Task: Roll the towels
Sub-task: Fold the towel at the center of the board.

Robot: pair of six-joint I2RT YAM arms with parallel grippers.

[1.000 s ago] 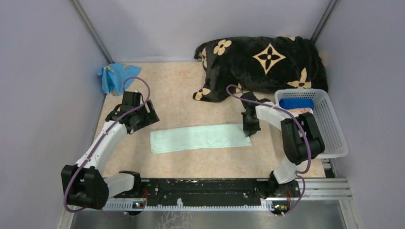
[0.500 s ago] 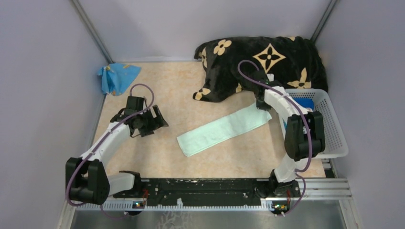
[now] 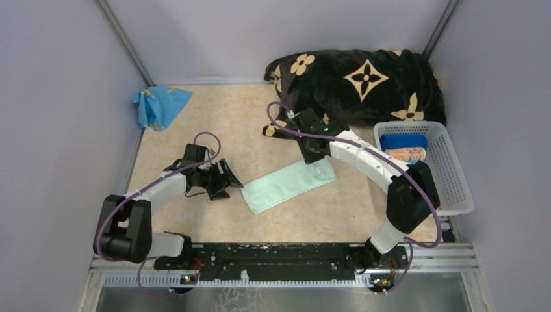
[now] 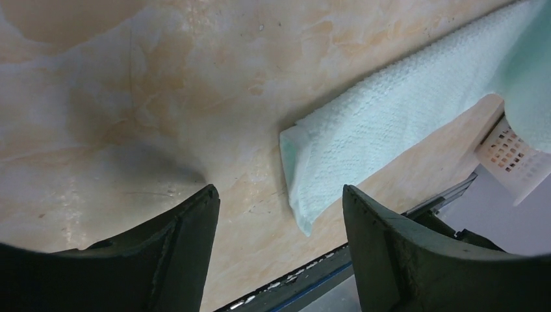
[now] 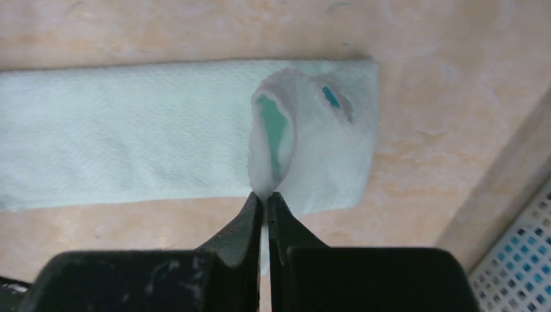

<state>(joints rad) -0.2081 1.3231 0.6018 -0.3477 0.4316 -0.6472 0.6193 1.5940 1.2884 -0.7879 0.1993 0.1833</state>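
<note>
from above, the mint green towel (image 3: 286, 185) lies flat in the middle of the tabletop (image 3: 195, 130), its long axis slanting from near-left to far-right. the right end effector (image 3: 315, 159) sits over the far-right end, clenched on a pinch of cloth. its arm arcs in from the near right and reaches left across the tabletop. the left end effector (image 3: 229, 187) is just beside the towel's near-left end, apart from it, released and holding nothing. its arm lies low and stretched to the right. each arm is nearest its own end of the strip. a blue patterned towel (image 3: 159, 105) lies crumpled in the far-left corner, well apart. the basket (image 3: 455, 188) at the right holds a blue roll (image 3: 403, 141) and an orange roll (image 3: 407, 155).

in the left wrist view, the fingers (image 4: 182, 253) stand wide with a corner of the towel showing between them. the towel's short end lies just ahead, untouched, and the strip runs away toward the basket's corner.

in the right wrist view, the jaws press together on a raised fold at the towel's end. the lifted cloth curls into a small open loop, and the rest lies flat, stretching away to one side.

as i judge it, the roll has to travel down the long axis, from the pinched end toward the left end effector. the pinch would be carried along that slant while the open one is placed to steady the other end.
</note>
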